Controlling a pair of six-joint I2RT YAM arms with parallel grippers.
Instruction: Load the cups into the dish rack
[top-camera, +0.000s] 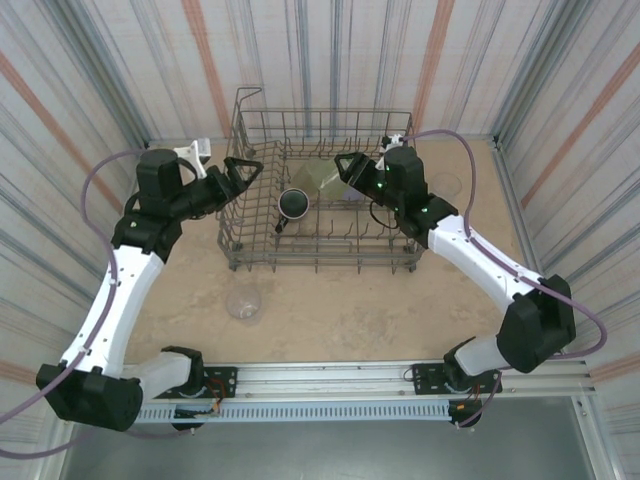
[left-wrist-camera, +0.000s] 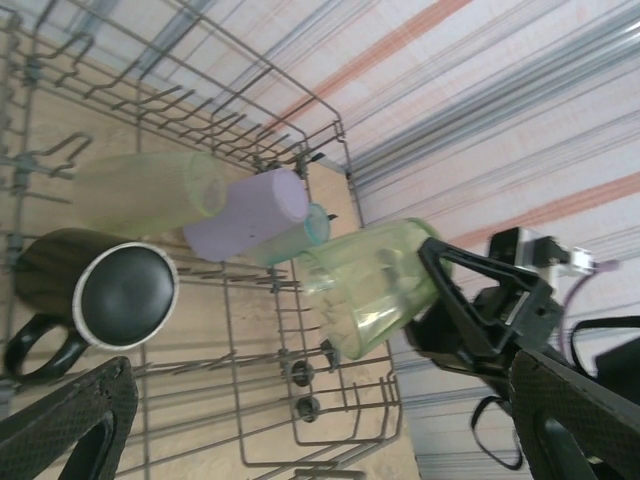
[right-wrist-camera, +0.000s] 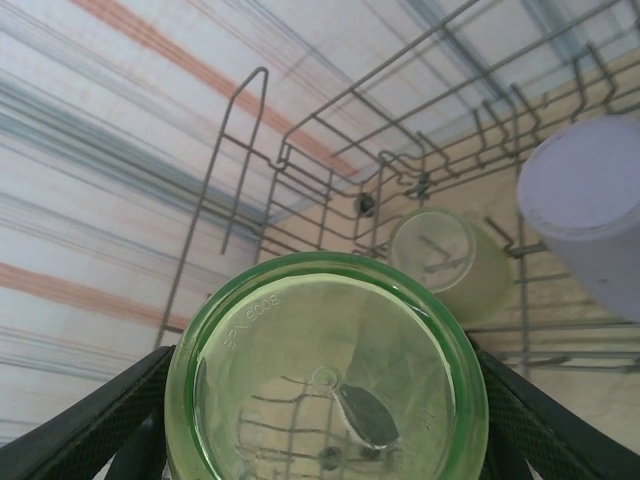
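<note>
Right wrist | right hand (right-wrist-camera: 325, 435) clasps translucent green cup (right-wrist-camera: 325, 365); left hand (left-wrist-camera: 320, 430) agape, empty

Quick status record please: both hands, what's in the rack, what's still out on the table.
left hand: open, empty, by dish rack left side
right hand: gripping bright green cup over rack
in rack: dark mug, olive-yellow cup, lavender cup, teal cup
on table: clear cup, in front of rack

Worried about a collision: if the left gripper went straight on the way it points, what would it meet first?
Probably the bright green translucent tumbler held by the right gripper, though depth is unclear.
</note>
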